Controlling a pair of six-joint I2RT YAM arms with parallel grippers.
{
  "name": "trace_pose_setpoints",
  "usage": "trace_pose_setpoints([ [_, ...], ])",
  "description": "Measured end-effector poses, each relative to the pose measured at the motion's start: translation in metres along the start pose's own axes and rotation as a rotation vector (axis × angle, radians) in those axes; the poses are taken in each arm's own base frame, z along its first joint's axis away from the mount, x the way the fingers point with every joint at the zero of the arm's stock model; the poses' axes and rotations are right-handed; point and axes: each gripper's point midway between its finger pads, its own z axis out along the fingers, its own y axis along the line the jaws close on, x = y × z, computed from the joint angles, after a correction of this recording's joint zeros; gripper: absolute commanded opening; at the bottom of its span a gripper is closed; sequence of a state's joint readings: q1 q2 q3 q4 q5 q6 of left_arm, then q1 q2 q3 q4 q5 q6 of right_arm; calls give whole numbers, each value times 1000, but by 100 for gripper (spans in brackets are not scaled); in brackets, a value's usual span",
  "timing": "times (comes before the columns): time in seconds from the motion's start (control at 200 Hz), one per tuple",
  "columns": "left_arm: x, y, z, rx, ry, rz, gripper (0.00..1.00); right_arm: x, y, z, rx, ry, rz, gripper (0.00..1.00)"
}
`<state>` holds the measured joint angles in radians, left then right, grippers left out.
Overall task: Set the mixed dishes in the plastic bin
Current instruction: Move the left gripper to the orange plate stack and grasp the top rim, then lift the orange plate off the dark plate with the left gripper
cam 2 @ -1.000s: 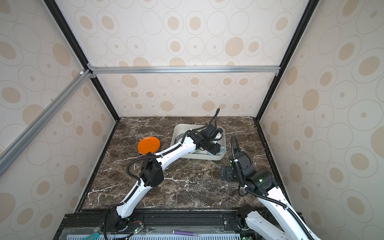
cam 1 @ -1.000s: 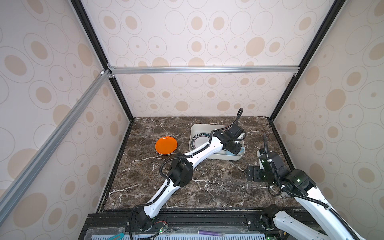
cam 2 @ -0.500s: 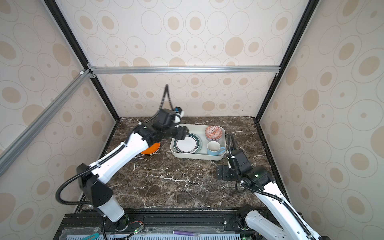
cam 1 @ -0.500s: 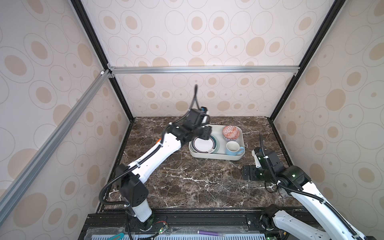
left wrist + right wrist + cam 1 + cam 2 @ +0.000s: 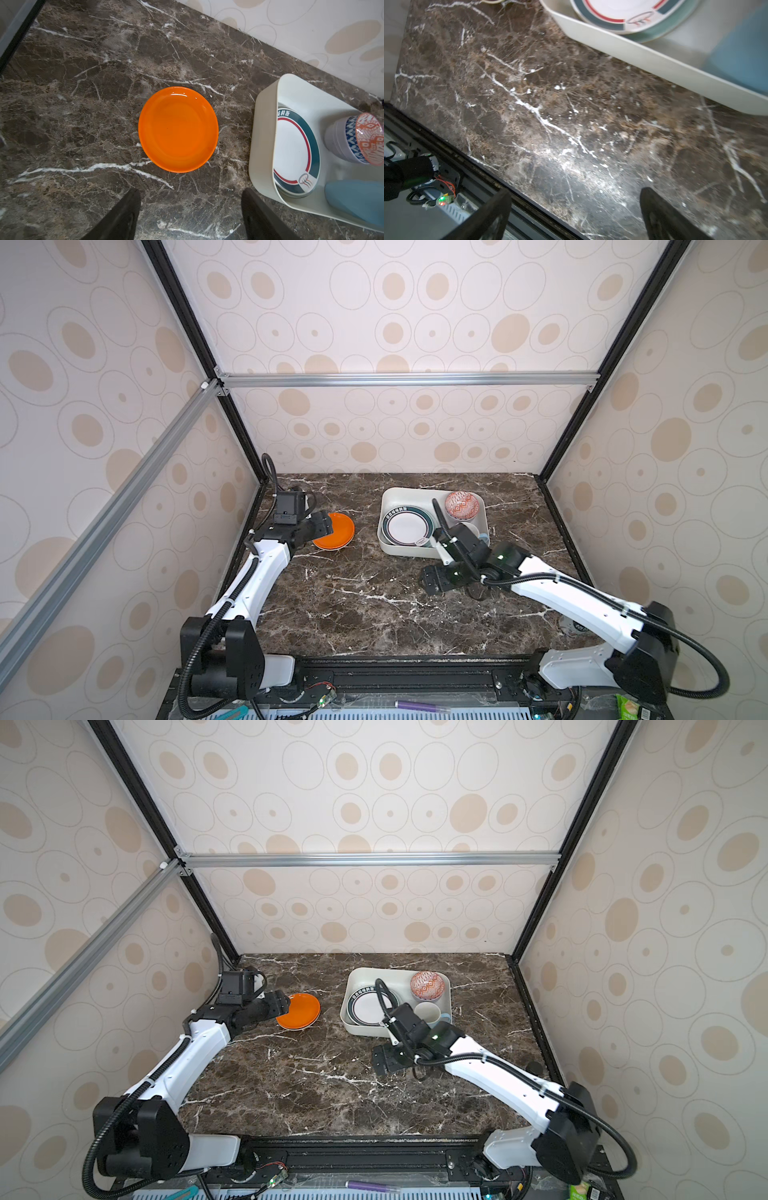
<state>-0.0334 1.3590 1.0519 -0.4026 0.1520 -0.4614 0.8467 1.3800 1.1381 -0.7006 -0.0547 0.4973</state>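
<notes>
**While the orange plate sits outside the bin, both grippers are empty**

Because I am working from the near edge outward, I start with the right gripper [image 5: 575, 193]. Its jaws are spread as wide as they go and hold nothing, and it hangs over the bare marble table [image 5: 374, 605] just in front of the plastic bin [image 5: 382, 522].

Farther back, the left gripper [image 5: 191, 193] is also well open and empty. The orange plate [image 5: 178, 129] lies flat on the marble just beyond its fingertips, near the bin's left wall but clear of it.

I judge this plate to be stiff, light and glossy, so it is likely slippery. It lies flat, so only the raised rim offers purchase. I would pinch the near rim, one finger over the lip and one under, and lift it level.

Farthest back, the bin holds a white plate with a teal and red band [image 5: 405, 526], the red-white patterned bowl [image 5: 462, 504] and the blue mug [image 5: 357, 195].

Both top views show that bowl only from above. The left wrist view shows it nested in a blue-patterned bowl, which sits in the lilac bowl [image 5: 336, 141]. The right wrist view shows a mint plate [image 5: 654, 35] beneath the banded one.
</notes>
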Motion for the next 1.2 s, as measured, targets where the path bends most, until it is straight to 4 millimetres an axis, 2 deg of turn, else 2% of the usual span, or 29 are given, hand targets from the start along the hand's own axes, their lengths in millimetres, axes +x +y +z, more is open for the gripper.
trace_pose_setpoints([
  [0.12, -3, 19, 22, -15, 18, -62, 75, -2, 25, 20, -49, 19, -37, 100],
  [0.23, 5, 35, 51, -37, 64, -112, 72, -7, 31, 23, -73, -1, -41, 100],
  [0.345, 23, 49, 82, -64, 133, -156, 71, -14, 35, 22, -88, -28, -43, 100],
  [0.48, 36, 55, 103, -78, 176, -188, 69, -24, 42, 27, -97, -39, -53, 100],
  [0.755, 34, 57, 125, -77, 174, -206, 54, -31, 38, 37, -79, -31, -55, 100],
  [0.995, 47, 63, 138, -93, 211, -215, 28, -37, 25, 37, -60, -39, -31, 100],
  [1.125, 41, 62, 139, -87, 192, -218, 13, -38, 20, 36, -53, -40, -24, 100],
  [1.2, 36, 61, 139, -81, 182, -215, 12, -38, 19, 34, -51, -43, -24, 100],
])
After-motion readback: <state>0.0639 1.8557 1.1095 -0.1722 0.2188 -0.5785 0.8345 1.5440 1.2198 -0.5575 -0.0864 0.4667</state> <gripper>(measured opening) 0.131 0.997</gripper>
